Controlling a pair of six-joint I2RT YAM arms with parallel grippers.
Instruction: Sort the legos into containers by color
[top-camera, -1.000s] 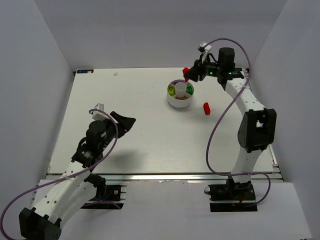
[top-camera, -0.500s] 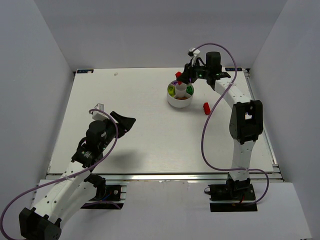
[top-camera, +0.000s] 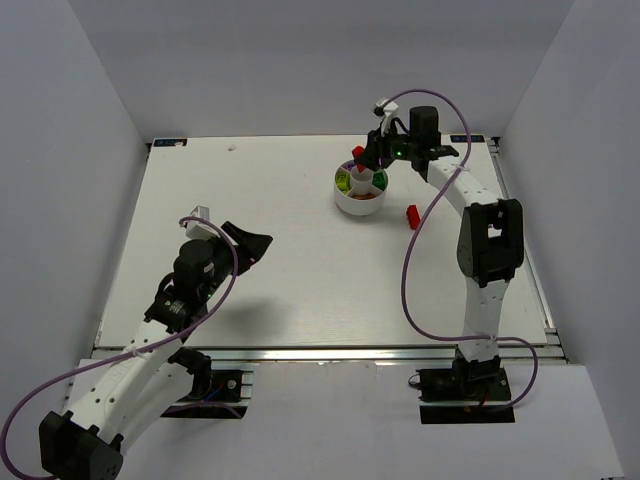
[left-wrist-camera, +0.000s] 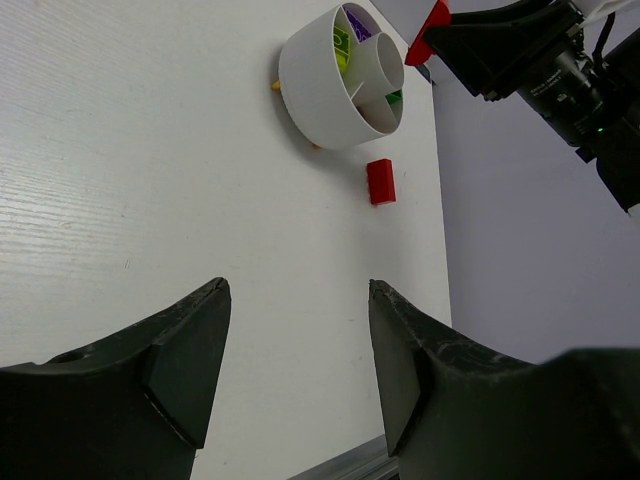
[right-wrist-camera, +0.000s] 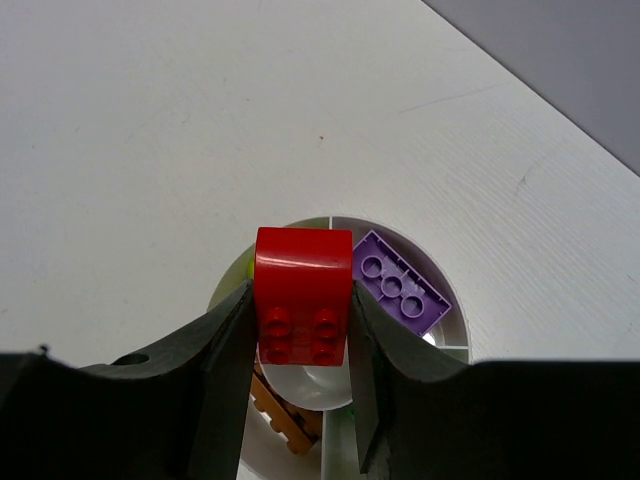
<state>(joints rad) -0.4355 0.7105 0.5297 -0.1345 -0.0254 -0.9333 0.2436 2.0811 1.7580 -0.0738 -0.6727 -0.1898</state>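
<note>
My right gripper (top-camera: 358, 153) is shut on a red lego (top-camera: 357, 150), holding it just above the far side of the round white dish (top-camera: 358, 207). In the right wrist view the red lego (right-wrist-camera: 303, 295) sits between my fingers over the centre well, with the right gripper (right-wrist-camera: 301, 300) above the dish (right-wrist-camera: 460, 318). A purple lego (right-wrist-camera: 403, 287) and an orange lego (right-wrist-camera: 285, 415) lie in separate wedges. Yellow-green (top-camera: 342, 180) and dark green (top-camera: 380, 180) legos fill other wedges. A second red lego (top-camera: 411, 214) lies on the table right of the dish. My left gripper (top-camera: 250, 245) is open and holds nothing.
The left wrist view looks across bare white table to the dish (left-wrist-camera: 310, 80) and the loose red lego (left-wrist-camera: 380, 181), with the left gripper (left-wrist-camera: 297, 287) high over the table. Grey walls enclose the table; a metal rail (top-camera: 320, 352) runs along its near edge.
My right gripper carried the red lego leftward from beside the dish's far right side to above the dish, and is still lowering it. The left arm has not moved.
</note>
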